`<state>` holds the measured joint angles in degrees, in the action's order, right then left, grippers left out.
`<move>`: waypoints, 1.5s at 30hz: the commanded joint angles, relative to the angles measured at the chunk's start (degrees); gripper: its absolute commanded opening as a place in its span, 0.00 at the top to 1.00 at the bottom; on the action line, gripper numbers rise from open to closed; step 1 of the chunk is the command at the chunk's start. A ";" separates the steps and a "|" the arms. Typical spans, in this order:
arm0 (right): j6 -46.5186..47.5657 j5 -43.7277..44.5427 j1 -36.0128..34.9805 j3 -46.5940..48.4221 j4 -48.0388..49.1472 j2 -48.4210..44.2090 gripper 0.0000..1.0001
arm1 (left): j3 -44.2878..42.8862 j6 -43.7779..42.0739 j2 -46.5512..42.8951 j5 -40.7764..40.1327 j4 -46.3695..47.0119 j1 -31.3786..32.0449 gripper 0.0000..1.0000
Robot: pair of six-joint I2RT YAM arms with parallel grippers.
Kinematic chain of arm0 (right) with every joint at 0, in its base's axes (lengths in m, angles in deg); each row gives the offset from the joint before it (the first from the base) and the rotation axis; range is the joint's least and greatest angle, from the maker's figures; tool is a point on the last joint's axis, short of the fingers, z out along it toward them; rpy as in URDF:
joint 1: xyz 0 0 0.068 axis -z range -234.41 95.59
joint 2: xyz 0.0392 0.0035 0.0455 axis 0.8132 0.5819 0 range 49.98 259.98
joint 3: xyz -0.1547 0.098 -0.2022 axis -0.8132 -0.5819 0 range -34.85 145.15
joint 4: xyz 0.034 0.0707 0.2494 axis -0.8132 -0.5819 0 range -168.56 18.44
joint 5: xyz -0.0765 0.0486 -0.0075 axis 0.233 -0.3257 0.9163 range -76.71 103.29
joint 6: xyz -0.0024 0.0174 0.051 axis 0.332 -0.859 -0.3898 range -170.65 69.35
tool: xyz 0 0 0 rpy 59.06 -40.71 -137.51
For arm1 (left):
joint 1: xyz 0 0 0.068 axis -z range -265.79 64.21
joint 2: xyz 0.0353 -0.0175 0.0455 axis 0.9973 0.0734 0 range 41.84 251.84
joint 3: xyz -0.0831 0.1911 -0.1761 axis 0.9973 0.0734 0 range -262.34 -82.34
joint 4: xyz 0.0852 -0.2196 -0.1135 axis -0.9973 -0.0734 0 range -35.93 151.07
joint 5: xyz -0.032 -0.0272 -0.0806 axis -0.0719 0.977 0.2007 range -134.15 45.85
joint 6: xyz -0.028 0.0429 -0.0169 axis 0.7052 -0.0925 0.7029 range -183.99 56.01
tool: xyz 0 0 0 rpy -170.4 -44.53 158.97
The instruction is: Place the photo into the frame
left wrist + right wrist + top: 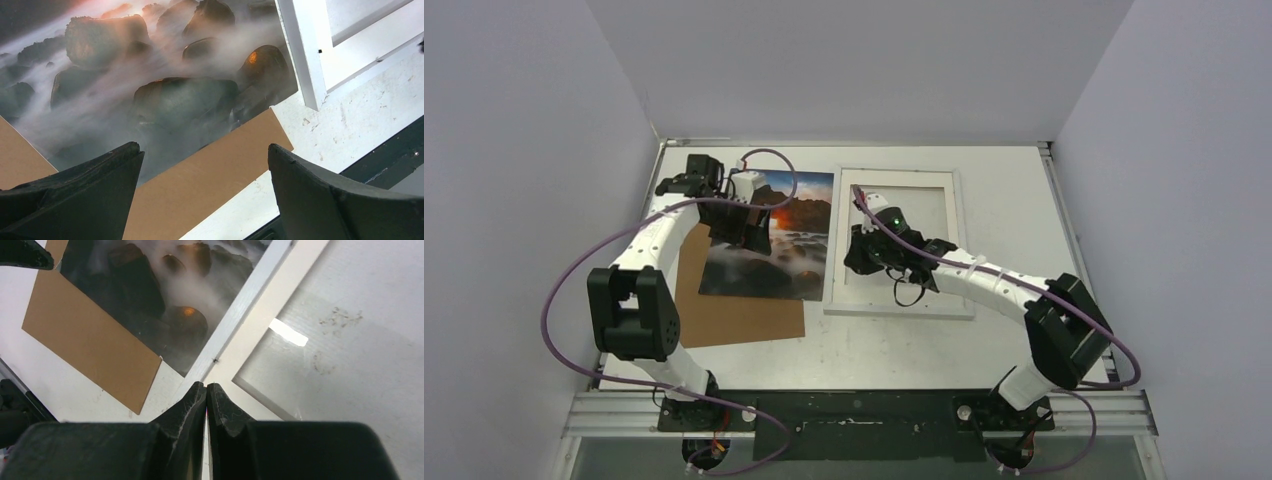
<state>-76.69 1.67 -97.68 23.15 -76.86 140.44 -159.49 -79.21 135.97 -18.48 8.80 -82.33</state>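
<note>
On the counter [1014, 200], photo [784, 250] lies atop brown backing board [744, 320], just left of white frame [894, 174]. Left tool [205, 150] spread wide above photo, empty. Right tool [206, 387] pinched shut over frame's left rail.

Top view: bright, even light from above, shadows v. soft. Right wrist pic: white glare spot on the frame [300, 340] glass at 2 o'clock. Left wrist pic: dark fingers [75, 200] at 5 & 7 o'clock look a bit blurry.
</note>
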 commanded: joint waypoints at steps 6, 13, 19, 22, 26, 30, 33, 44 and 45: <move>-1.50 15.04 8.85 -6.30 -12.59 -13.56 0.92 | -6.01 -0.46 3.07 -1.55 -3.87 -1.22 0.04; -4.62 22.89 11.41 -10.32 -24.81 -20.85 0.93 | -6.14 -0.90 4.18 -1.94 -4.39 -2.35 0.04; -5.69 20.48 14.93 -14.48 -23.26 -22.09 0.93 | -7.48 -1.28 5.74 -1.95 -5.21 -2.40 0.03; -4.86 14.68 14.97 -15.96 -16.11 -21.55 0.92 | -8.21 -1.03 6.63 -0.99 -4.35 -2.21 0.04; -3.99 8.22 14.81 -14.01 -7.81 -16.78 0.92 | -9.71 -0.12 8.94 -0.44 -1.59 -0.01 0.03; -4.05 2.23 14.79 -12.36 -0.36 -11.49 0.95 | -11.12 -0.39 12.48 -0.33 0.47 2.77 0.01; -4.07 -0.74 14.85 -11.84 4.54 -9.38 0.95 | -11.09 -1.00 14.26 -0.04 3.06 4.76 0.00; -1.67 -9.42 15.07 -9.68 14.38 -3.01 0.95 | -8.64 -1.86 16.60 0.00 14.08 12.27 0.12; -1.91 -9.77 15.22 -9.59 14.70 -2.61 0.95 | -8.68 -1.90 16.90 -0.12 14.08 12.29 0.13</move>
<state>-79.47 -3.86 -82.62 11.21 -68.99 136.13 -168.16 -80.32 151.59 -19.61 18.22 -70.52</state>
